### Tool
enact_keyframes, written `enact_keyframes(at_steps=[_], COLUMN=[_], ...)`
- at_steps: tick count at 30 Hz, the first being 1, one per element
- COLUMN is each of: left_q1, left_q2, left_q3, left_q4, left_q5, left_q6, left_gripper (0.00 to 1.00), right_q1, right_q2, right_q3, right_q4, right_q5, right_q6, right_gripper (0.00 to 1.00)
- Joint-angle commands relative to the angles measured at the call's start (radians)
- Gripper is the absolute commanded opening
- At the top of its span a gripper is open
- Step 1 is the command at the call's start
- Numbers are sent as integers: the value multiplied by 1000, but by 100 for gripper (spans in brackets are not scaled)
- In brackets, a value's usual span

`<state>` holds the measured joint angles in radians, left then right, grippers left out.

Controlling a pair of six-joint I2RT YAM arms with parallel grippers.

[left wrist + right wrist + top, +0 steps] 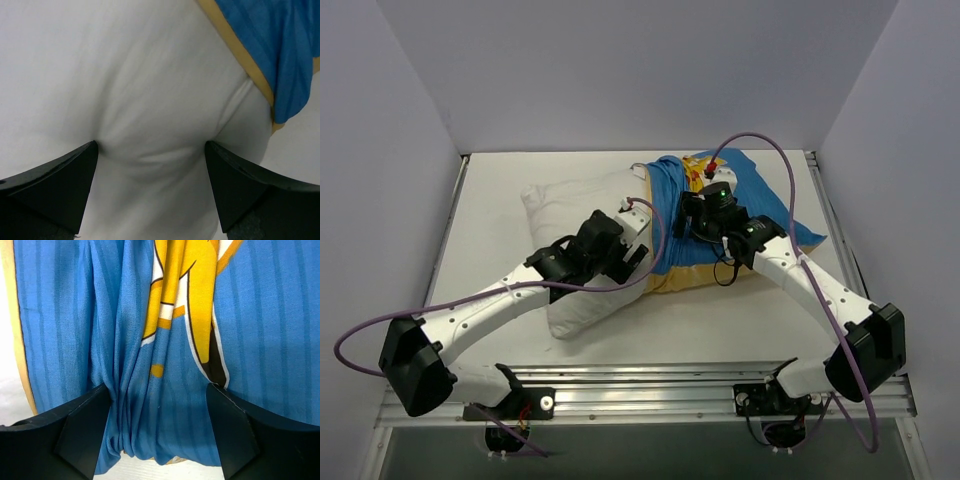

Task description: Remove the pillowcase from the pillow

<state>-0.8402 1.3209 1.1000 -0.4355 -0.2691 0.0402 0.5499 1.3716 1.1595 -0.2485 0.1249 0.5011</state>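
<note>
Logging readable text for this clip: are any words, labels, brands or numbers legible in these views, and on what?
No text can be read in any view.
pillowcase: only a yellow cartoon print, no letters.
pillow: bare white fabric, no logo or tag showing.

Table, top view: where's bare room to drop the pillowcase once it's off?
Widest bare patch: the table left of the pillow, up to the left wall. Thin strips run behind it along the back wall and between pillow and near rail. The pillowcase and right arm crowd the right side.
</note>
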Motion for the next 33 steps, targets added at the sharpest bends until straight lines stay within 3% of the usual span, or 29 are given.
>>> enact_keyframes(at_steps=[1,4,6,7,9,10,11,18,27,30,31,33], left_q1=[-19,-17,-16,-16,-10,-5,-2,23,70,85,98,168], left_q2=[75,113,144,164,182,193,193,170,115,81,72,38], left_q3=[-3,-11,-29,-31,-14,-3,9,165,238,228,228,224], left_q4=[87,113,158,168,185,185,185,132,106,95,84,46], left_q5=[-51,-71,-61,-39,-13,16,27,67,154,151,148,157], left_q6=[55,9,-22,-28,-82,-103,-114,-141,-187,-200,-218,-244], left_gripper=[96,97,81,56,32,11,3,2,2,2,2,2], right_q1=[-10,10,19,22,47,57,74,182,206,190,173,138], right_q2=[21,12,1,-3,-19,-23,-34,-75,23,69,86,92], right_q3=[22,6,-9,-15,-33,-40,-47,-136,-169,-138,-114,-95], right_q4=[20,37,37,37,38,38,35,86,169,143,123,31], right_q5=[18,-13,-31,-40,-51,-56,-56,-21,125,203,234,330], right_q6=[-25,-50,-67,-72,-82,-94,-96,-47,4,-13,-10,5], right_gripper=[73,74,75,75,75,75,75,76,72,40,17,1])
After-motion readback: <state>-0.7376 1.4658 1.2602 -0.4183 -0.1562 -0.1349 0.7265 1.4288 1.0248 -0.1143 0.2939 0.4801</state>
